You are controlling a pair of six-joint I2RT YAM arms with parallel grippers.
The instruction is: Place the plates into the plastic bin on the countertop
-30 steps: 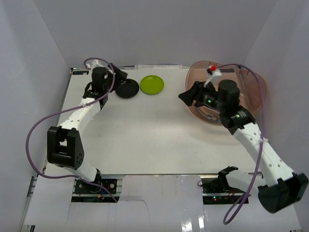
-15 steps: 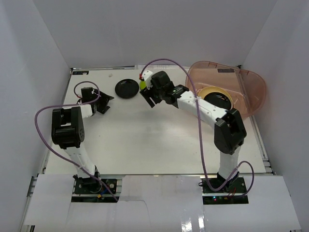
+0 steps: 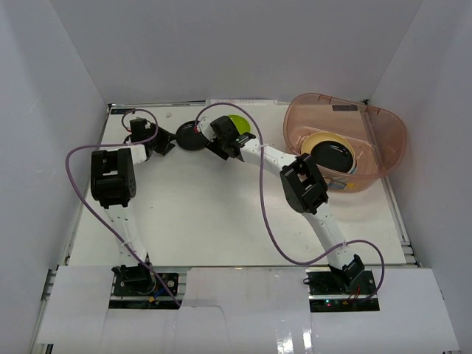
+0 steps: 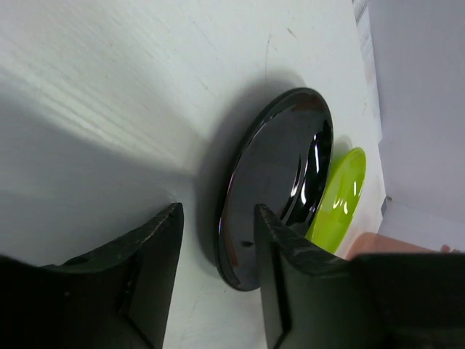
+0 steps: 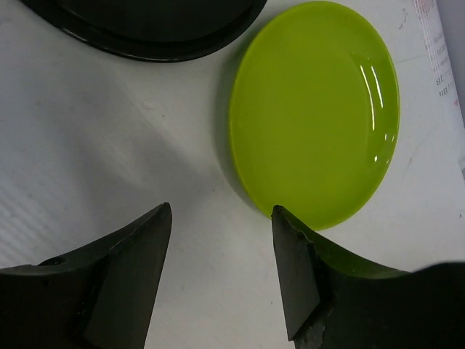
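The lime green plate [image 5: 316, 109] lies flat on the tabletop [image 3: 221, 214], just ahead of the right gripper [image 5: 219, 211] and offset toward one of its fingers. Its near rim sits just beyond the fingertips, not yet between them. The jaws stand apart, holding nothing.

A second ago this gripper was at the plastic bin [image 3: 391, 140]. It has since swung across and come in low at the lime green plate, which suggests one delivery is done and the next pick is starting.

Beside it, the glossy black plate [image 4: 280, 182] lies directly in front of the left gripper [image 4: 216, 218], with its rim just past the fingertips and apart from them. Those jaws are also spread and empty. The left arm had drawn back half a second ago and is now close in again.

Inside the plastic bin rests a stack of plates [image 3: 333, 156], a black one on top — well apart from both grippers. By the look of it, two plates remain on the tabletop — each with a gripper lined up on it.
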